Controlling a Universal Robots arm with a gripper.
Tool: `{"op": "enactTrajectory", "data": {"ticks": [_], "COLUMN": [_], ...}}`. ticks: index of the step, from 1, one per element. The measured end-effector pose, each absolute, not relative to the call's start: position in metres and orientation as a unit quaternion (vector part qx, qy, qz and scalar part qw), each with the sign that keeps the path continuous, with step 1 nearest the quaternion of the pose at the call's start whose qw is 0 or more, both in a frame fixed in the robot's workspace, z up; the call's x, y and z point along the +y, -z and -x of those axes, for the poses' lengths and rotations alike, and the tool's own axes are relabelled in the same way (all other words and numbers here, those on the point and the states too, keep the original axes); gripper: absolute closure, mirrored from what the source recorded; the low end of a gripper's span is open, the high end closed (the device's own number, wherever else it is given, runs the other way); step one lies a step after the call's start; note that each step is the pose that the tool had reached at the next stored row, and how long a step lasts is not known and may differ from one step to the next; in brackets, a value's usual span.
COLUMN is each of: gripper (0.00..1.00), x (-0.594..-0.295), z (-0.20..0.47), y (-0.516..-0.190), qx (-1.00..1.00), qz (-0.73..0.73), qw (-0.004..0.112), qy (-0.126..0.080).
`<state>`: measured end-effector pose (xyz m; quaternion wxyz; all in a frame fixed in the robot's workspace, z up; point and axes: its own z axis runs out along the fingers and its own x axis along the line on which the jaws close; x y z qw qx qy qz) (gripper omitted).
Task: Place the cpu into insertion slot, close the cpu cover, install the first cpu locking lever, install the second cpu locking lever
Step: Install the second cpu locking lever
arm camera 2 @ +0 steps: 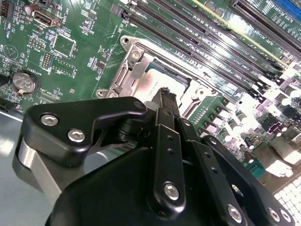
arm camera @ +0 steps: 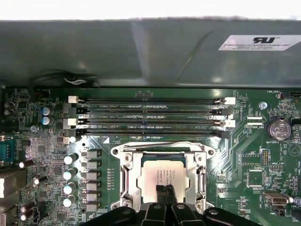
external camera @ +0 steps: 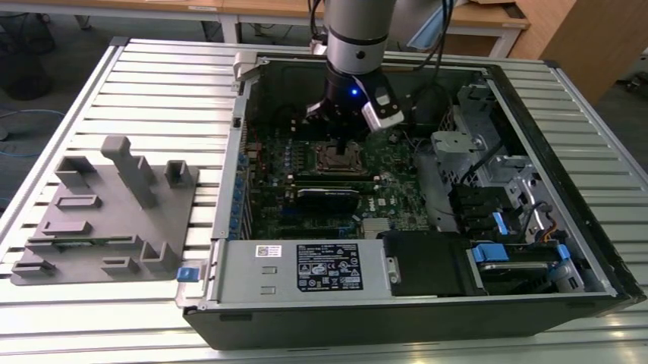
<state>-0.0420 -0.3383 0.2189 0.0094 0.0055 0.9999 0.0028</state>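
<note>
In the first wrist view the black two-fingered end effector has its fingertips pressed together with no gap, holding nothing, their tips over the near edge of the small square silvery-grey cpu. The cpu lies in the dark-framed insertion slot, with the thin metal cpu cover down around it. Beyond run long black memory slots on the green motherboard.

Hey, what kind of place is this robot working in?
Probably a robotics lab or test workshop: an open computer case lies on a slatted metal table, a grey parts holder sits beside it, and wooden desks stand behind.
</note>
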Motion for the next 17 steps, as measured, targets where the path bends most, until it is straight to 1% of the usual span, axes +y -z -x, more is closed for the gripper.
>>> {"op": "enactTrajectory", "data": {"ticks": [17], "gripper": [0.89], "x": [-0.3383], "z": [0.042], "y": [-0.2266], "qx": [1.0], "qz": [-0.005], "qw": [0.009], "qy": [-0.003]}}
